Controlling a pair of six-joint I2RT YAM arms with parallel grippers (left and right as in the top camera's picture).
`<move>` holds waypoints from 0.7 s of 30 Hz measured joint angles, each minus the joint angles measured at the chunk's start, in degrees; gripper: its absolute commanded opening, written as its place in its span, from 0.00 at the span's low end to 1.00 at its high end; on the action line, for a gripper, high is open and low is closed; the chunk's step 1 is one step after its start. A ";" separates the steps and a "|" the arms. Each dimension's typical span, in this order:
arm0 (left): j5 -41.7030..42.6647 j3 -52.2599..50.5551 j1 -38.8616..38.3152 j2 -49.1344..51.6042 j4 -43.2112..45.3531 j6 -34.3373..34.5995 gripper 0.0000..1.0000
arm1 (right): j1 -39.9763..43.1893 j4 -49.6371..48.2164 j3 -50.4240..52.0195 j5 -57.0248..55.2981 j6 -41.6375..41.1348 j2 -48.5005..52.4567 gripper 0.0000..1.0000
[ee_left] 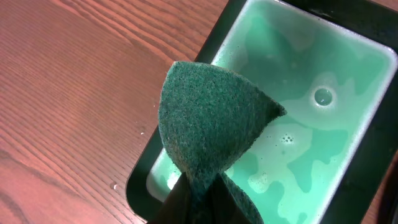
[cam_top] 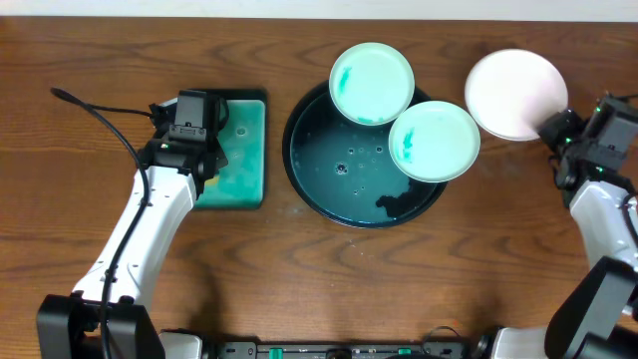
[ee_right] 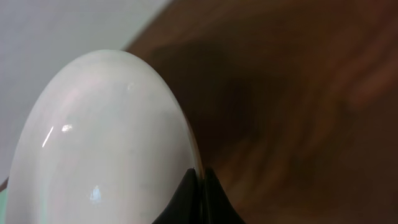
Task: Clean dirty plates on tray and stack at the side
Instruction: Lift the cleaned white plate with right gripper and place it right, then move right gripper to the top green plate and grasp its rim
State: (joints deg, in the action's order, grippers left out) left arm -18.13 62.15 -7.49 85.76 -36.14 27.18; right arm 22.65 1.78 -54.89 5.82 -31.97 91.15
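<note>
Two dirty plates rest on the rim of the black tray (cam_top: 329,175): one at its far edge (cam_top: 371,83), one at its right edge (cam_top: 434,141), both with teal-green smears. A third plate (cam_top: 515,93), white and free of smears, is held by its rim in my right gripper (cam_top: 551,127), right of the tray; it fills the left part of the right wrist view (ee_right: 99,137), pinched edge-on by the fingers (ee_right: 200,177). My left gripper (cam_top: 204,140) is shut on a dark green sponge (ee_left: 208,124), held over the teal rectangular tray (ee_left: 323,124).
The rectangular teal tray (cam_top: 244,189) with soapy liquid sits left of the black tray. My left arm's black cable (cam_top: 95,105) loops above the wood tabletop at far left. Bare tabletop (cam_top: 498,239) lies to the right and front.
</note>
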 measured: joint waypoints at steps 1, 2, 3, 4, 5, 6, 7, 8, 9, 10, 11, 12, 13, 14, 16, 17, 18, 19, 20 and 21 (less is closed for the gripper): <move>0.00 0.00 0.00 0.00 0.00 0.02 0.07 | 0.72 0.00 0.00 -0.42 -0.31 0.90 0.02; 0.00 0.00 0.00 0.00 -0.02 0.02 0.07 | 1.44 -0.02 0.00 -0.90 -0.57 1.90 0.01; 0.00 0.00 0.00 0.00 -0.04 0.02 0.07 | 1.95 0.02 0.00 -1.42 -0.74 2.62 0.02; 0.00 0.00 0.00 0.00 -0.04 0.02 0.07 | 2.43 0.04 0.00 -1.97 -0.90 3.34 0.01; 0.00 0.00 0.00 0.00 -0.04 0.02 0.07 | 2.58 0.07 0.00 -2.64 -0.96 3.87 0.01; 0.00 0.00 0.00 0.00 -0.04 0.02 0.07 | 2.95 0.11 0.00 -3.13 -1.05 4.35 0.02; 0.00 0.00 0.00 0.00 -0.04 0.02 0.07 | 3.19 0.07 0.00 -3.54 -1.11 4.81 0.02; 0.00 0.00 0.00 0.00 -0.04 0.02 0.07 | 3.48 0.17 0.00 -3.87 -1.14 5.18 0.02; 0.00 0.00 0.00 0.00 -0.04 0.02 0.07 | 3.72 0.37 0.00 -4.26 -1.16 5.73 0.02; 0.00 0.00 0.00 0.00 -0.07 0.02 0.07 | 3.78 0.76 0.00 -4.68 -1.18 6.12 0.02; 0.00 0.00 0.00 0.00 -0.04 0.02 0.07 | 3.87 1.40 0.00 -4.96 -1.20 6.71 0.01; 0.00 0.00 0.00 0.00 -0.04 0.02 0.07 | 3.87 1.79 0.00 -5.29 -1.20 7.32 0.02; 0.00 0.00 0.00 0.00 -0.04 0.02 0.07 | 3.85 2.05 0.00 -5.53 -1.20 7.96 0.01; 0.00 0.00 0.00 0.00 -0.04 0.02 0.07 | 3.85 2.21 0.00 -5.79 -1.16 8.76 0.01; 0.00 0.00 0.00 0.00 -0.04 0.02 0.07 | 3.85 2.29 0.00 -6.60 -0.85 10.38 0.01; 0.00 0.00 0.00 0.00 -0.04 0.02 0.07 | 3.85 2.34 0.00 -7.08 -0.46 11.10 0.01; 0.00 0.00 0.00 0.00 -0.04 0.02 0.07 | 3.85 2.38 0.00 -7.58 -0.02 11.69 0.02; 0.00 0.00 0.00 0.00 -0.04 0.02 0.07 | 3.85 2.38 0.00 -8.00 0.66 12.26 0.11; 0.00 0.00 0.00 0.00 -0.07 0.02 0.07 | 3.87 2.25 0.00 -8.31 1.05 12.52 0.26; 0.00 0.00 0.00 0.00 -0.04 0.02 0.07 | 3.85 2.03 0.00 -8.61 1.77 12.59 0.33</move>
State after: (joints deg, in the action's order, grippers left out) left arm -18.13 62.15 -7.49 85.76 -36.18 27.20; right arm 26.50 3.81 -54.89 -2.79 -30.20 103.74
